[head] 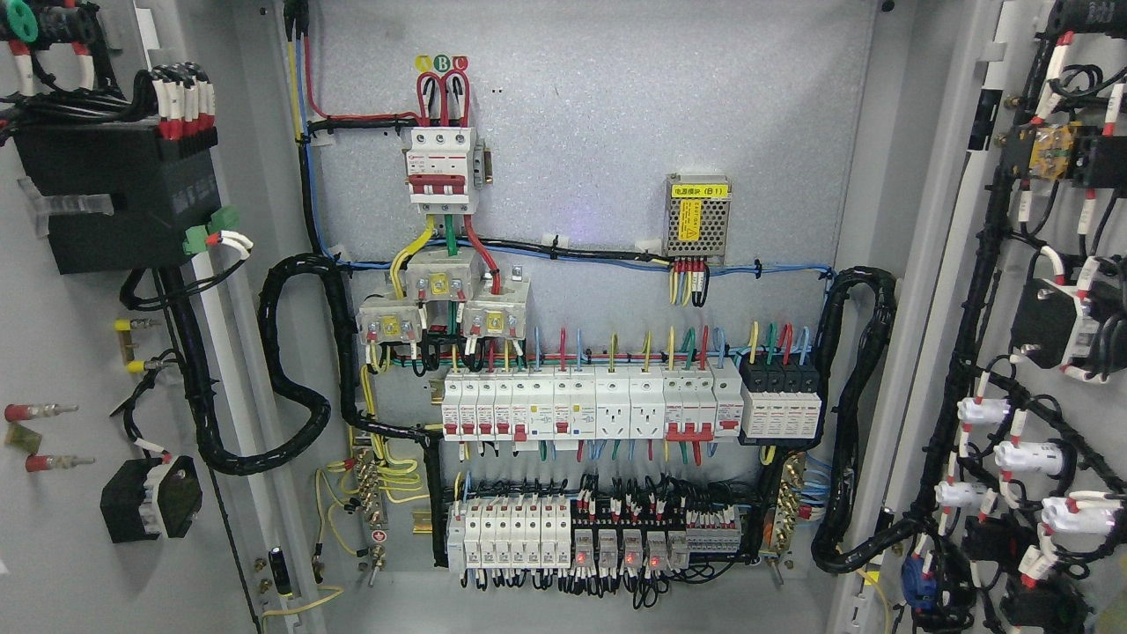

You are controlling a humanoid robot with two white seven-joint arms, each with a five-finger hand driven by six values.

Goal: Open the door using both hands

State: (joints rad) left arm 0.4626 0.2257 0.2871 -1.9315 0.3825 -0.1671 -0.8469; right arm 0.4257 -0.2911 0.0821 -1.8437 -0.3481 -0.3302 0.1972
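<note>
Neither arm nor hand shows in head view.

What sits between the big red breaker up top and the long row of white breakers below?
In the head view, three grey blocks with yellow labels sit between the red breaker and the white breaker row.

This is an industrial or utility setting: the inside of an electrical distribution cabinet [616, 132] of grey sheet metal. Both doors stand swung wide, the left door [62, 563] and right door [995, 291] carrying wired components. The back panel holds a main breaker [443, 167], rows of circuit breakers [590, 407], a power supply module [698, 218] and bundled cables [290, 387].
</note>
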